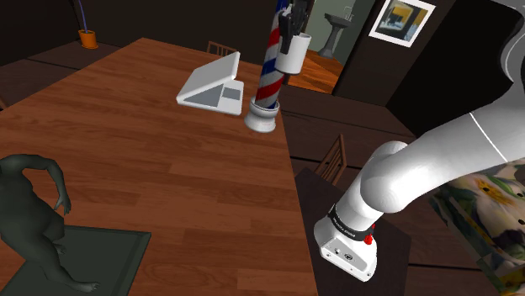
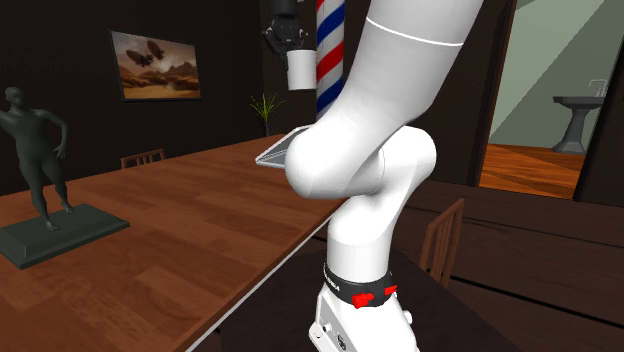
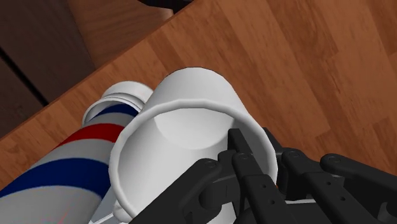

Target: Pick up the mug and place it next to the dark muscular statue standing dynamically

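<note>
The wooden table [image 1: 168, 160] spreads out well below the pincer [image 1: 294, 30]. The white arm [image 1: 395, 181] bends up from the shoulder view's lower right and carries the pincer high above the table's far side. The dark muscular statue [image 1: 34, 219], posed mid-stride on a flat dark slab [image 1: 105, 252], stands well apart from the pincer at the opposite end of the table, toward the shoulder view's lower left. A red, white and blue barber pole [image 1: 269, 80] stands upright on a white foot just beside the pincer, with its foot on the table below. An open white laptop [image 1: 212, 84] lies on the table below the pincer, just past the pole toward the shoulder view's left. The white mug [image 1: 291, 55] hangs from the pincer, clear of the table and level with the pole's upper stripes; I cannot tell whether it touches the pole. In the wrist view the pincer [image 3: 252, 143] is clamped on the mug's rim. One finger is inside the mouth, the other against the outer wall, and the open mouth faces the hand.
</note>
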`<state>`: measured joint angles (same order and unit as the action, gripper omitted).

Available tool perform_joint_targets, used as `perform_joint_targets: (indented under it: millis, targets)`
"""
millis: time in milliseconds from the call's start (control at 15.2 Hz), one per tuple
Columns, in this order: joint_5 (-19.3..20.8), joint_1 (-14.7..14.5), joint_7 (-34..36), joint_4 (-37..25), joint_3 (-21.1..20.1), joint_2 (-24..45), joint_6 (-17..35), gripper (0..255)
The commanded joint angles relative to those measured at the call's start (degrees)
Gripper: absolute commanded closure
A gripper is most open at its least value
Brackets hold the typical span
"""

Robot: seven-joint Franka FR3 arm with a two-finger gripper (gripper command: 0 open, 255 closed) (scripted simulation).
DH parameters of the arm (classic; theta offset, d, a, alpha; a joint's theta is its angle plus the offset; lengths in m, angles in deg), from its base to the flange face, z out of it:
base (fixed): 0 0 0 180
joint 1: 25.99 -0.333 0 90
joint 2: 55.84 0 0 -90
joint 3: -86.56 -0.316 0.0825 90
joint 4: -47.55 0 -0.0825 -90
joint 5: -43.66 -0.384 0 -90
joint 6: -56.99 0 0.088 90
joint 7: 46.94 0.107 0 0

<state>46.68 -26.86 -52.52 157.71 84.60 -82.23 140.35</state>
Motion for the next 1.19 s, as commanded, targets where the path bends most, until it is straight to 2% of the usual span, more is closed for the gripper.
perform_joint_targets:
  millis: [0,1122]
  targets:
    - [0.0,0.0,0.0,-2.2,-0.1,0.5,-1.7,255]
    - [0.4,0.2,-0.7,-23.3,-0.4,8.0,-15.3,255]
